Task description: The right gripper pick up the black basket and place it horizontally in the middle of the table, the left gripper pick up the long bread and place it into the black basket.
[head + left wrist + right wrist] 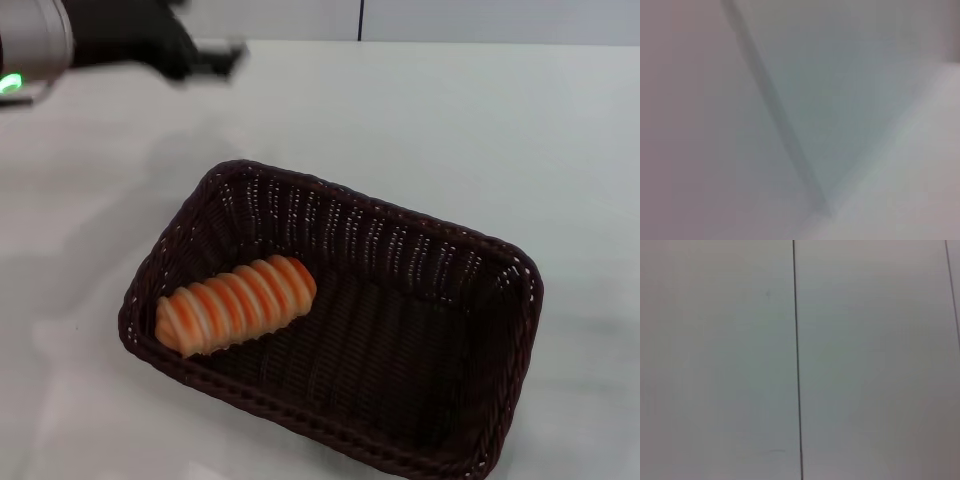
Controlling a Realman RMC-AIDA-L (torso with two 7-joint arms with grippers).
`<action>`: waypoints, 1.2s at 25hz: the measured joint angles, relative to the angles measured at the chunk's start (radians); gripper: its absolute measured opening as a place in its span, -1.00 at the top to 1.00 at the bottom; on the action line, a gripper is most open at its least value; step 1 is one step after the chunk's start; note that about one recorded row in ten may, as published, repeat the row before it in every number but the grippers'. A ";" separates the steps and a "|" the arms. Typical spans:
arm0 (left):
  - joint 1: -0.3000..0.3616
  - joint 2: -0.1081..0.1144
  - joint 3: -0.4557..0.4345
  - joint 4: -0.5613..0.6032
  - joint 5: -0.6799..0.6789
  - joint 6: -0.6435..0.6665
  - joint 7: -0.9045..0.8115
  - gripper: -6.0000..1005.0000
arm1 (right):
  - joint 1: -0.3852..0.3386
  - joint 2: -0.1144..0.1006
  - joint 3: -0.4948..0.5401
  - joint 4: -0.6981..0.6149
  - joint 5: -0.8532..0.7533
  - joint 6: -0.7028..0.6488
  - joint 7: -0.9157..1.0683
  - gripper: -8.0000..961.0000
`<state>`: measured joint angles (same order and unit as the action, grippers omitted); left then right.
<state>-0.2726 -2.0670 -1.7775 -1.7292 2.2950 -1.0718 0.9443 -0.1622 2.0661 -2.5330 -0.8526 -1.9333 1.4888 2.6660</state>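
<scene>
In the head view, the long bread is seen lying inside the black basket on the desk, judged light and best held across its ridged middle; the left gripper is raised far off, its opening cannot be told. Only blank panels are shown by both wrist views; the right gripper is unseen.

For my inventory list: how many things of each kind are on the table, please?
Basket: 1, the black basket
Bread: 1, the long bread, lying inside the basket
Total: 2, on the table
</scene>
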 joint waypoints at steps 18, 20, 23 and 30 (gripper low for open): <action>-0.223 0.013 0.353 1.306 0.131 2.170 -0.616 -0.66 | 0.048 0.002 0.009 0.099 0.011 -0.020 0.058 -0.72; -0.223 0.020 0.330 1.352 0.137 2.178 -0.761 -0.66 | 0.056 0.007 0.031 0.138 0.035 -0.020 0.123 -0.72; -0.195 0.028 0.293 1.451 0.150 2.198 -0.957 -0.66 | 0.069 0.008 0.062 0.201 0.126 -0.018 0.219 -0.72; -0.103 0.006 0.239 1.455 0.153 2.206 -0.940 -0.66 | 0.090 0.002 0.100 0.288 0.329 -0.036 0.289 -0.72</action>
<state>-0.3758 -2.0607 -1.5388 -0.2741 2.4483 1.1340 0.0039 -0.0720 2.0681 -2.4330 -0.5644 -1.6038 1.4526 2.9548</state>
